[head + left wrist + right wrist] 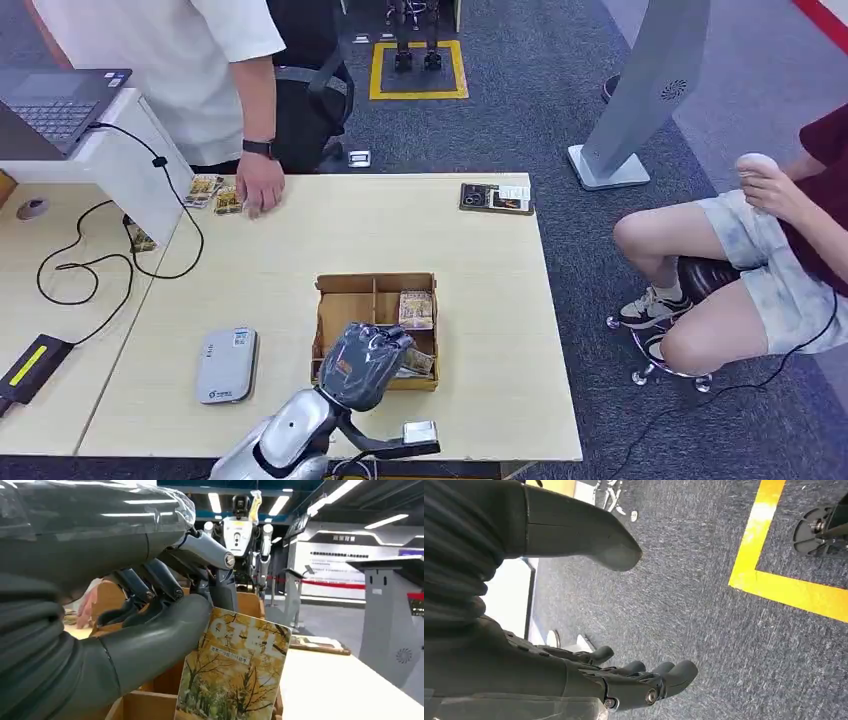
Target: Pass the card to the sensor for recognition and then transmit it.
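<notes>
Card (pixel 235 675) (white lettering unreadable) pinched by left robot hand (pixel 150 610).

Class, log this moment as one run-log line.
left robot hand: pinches card over box | right robot hand: open | sensor: unused

Glossy printed card (pixel 235 680), matt wooden box (pixel 345 297)
</notes>
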Motion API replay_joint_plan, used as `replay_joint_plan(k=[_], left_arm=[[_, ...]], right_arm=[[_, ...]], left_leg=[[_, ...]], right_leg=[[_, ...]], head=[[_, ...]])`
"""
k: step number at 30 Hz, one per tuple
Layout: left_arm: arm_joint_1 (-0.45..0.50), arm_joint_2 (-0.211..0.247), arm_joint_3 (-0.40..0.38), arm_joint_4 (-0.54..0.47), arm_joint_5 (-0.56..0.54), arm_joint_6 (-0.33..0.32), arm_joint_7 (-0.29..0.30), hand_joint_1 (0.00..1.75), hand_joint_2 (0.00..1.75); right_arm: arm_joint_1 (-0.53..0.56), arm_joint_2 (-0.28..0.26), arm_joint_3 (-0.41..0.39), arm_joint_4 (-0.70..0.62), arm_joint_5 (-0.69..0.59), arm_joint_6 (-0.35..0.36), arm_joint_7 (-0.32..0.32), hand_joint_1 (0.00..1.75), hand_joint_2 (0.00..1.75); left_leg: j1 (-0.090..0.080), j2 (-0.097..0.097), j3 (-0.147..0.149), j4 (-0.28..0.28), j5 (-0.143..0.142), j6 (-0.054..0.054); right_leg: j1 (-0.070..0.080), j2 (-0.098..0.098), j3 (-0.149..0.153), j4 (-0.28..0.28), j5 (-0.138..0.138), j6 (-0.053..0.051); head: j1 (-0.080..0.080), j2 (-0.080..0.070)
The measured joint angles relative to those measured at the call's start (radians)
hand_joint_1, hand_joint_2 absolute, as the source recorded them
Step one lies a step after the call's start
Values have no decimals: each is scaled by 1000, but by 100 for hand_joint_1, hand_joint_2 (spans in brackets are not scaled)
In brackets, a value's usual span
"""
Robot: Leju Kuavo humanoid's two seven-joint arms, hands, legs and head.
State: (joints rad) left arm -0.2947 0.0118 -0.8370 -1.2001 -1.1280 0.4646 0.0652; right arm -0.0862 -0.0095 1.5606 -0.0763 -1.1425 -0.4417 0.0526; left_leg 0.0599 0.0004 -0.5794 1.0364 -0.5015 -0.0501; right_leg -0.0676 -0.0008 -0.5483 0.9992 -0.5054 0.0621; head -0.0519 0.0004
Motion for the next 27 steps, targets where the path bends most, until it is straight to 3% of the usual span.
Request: replay_joint_plan(k=[7,15,20,27], left_arm=[[12,5,1,-66,58,145,-55,175,175],[11,14,33,-163,136,185,-99,175,175],[-10,15,67,-179,166,182,-105,175,175],[-84,10,100,-169,234,124,-88,175,175]], right_arm=[[2,0,0,0,-17,-9,0,0,175],[3,0,0,-2,-17,-12,1,0,175],[4,0,0,-3,-10,-12,2,0,175],[3,0,0,-6,10,-11,6,0,175]], left_leg=[[0,0,0,0,0,0],[0,0,0,0,0,0],[0,0,0,0,0,0],[0,0,0,0,0,0]], right_leg=[[0,0,0,0,0,0],[0,0,0,0,0,0],[0,0,0,0,0,0],[0,0,0,0,0,0]], head=[[0,0],[0,0],[0,0],[0,0]])
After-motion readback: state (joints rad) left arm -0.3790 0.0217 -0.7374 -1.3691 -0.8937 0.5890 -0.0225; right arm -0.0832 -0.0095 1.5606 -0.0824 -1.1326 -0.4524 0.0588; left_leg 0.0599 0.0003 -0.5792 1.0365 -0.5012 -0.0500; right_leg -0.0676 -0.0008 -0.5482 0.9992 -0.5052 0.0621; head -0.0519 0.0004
